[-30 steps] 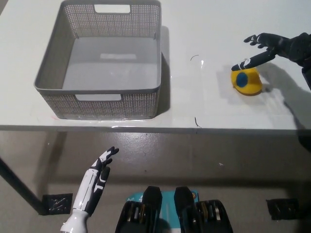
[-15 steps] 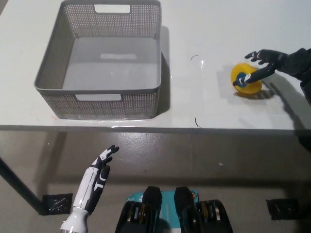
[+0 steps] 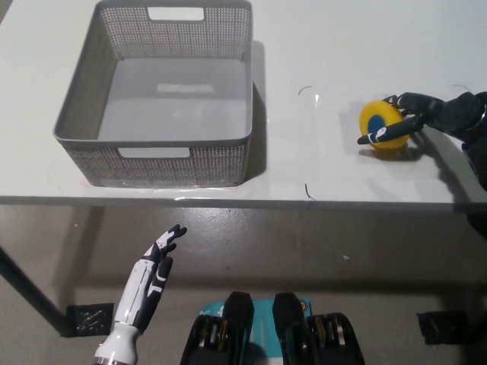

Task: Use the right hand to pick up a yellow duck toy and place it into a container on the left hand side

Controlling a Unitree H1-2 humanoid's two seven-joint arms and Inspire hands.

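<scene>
The yellow duck toy point(image 3: 383, 124), showing a blue round patch, sits on the white table point(image 3: 319, 61) at the right. My black right hand point(image 3: 421, 115) reaches in from the right and wraps the toy: one finger runs across its lower front, the others curl over its top and back. The toy still touches the table. The grey mesh basket point(image 3: 152, 142) stands empty at the left of the table, well apart from the toy. My white left hand point(image 3: 151, 280) hangs open below the table's front edge at the lower left.
The table's front edge point(image 3: 243, 201) crosses the picture below the basket. A bare stretch of tabletop lies between basket and toy, with a small dark mark point(image 3: 304, 90) on it. Grey floor shows beneath.
My right hand has come down from above the toy and closed its fingers around it. The toy has tipped, so its blue patch faces more upward. The left hand has hardly moved.
</scene>
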